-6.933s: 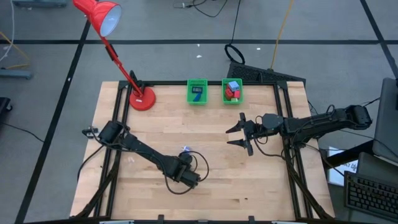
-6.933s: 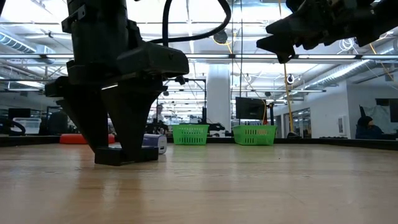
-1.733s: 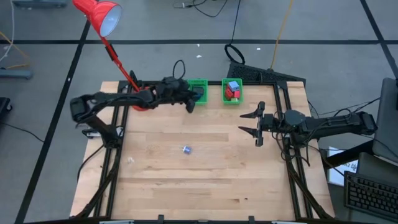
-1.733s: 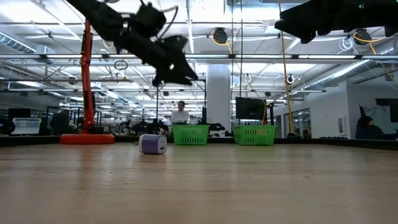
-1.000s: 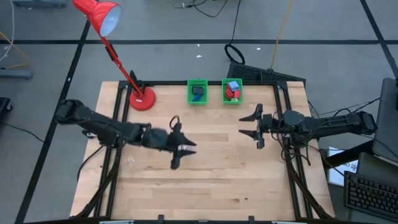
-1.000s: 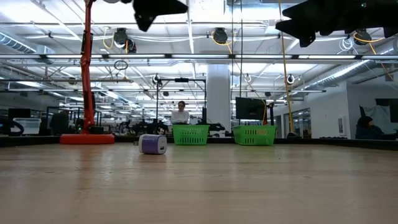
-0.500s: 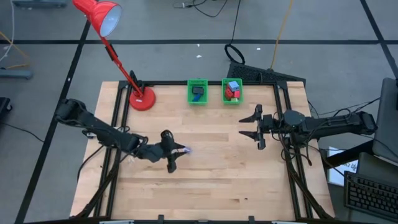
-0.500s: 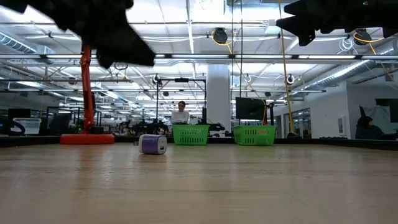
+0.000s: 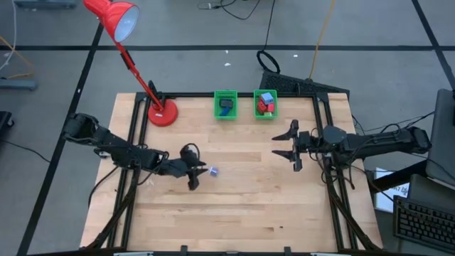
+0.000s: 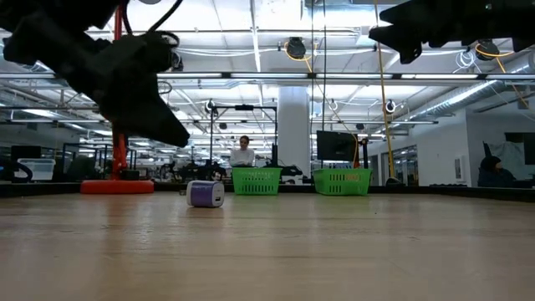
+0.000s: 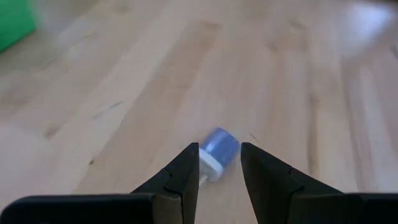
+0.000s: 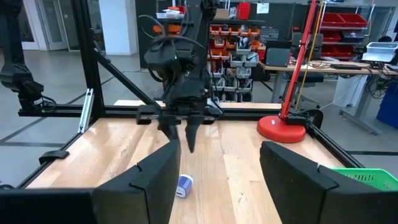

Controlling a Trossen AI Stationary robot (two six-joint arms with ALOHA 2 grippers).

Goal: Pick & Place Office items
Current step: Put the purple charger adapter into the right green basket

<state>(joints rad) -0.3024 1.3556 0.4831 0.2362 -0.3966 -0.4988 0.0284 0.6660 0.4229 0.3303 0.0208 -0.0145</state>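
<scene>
Table (image 9: 242, 206) is light wood w/ black frame, lamp (image 9: 114, 18) is red, two baskets (image 9: 226, 104) are green, lil roll (image 10: 205, 194) is purple-blue & white, both arms are black.

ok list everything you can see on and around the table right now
small cylinder: one, blue-violet with a white end, lying on its side mid-table, just ahead of the left gripper
left basket: one, green mesh, far edge of the table, a dark item inside
right basket: one, green mesh, beside the left basket, red pieces and a pale blue cube inside
desk lamp: one, red, base at the table's far left, head leaning out past the edge
table: one, light wood on a black frame
person: one, in the room beyond
left gripper: fingers narrowly apart, raised above and short of the cylinder, not holding it
right gripper: open, raised, right side
</scene>
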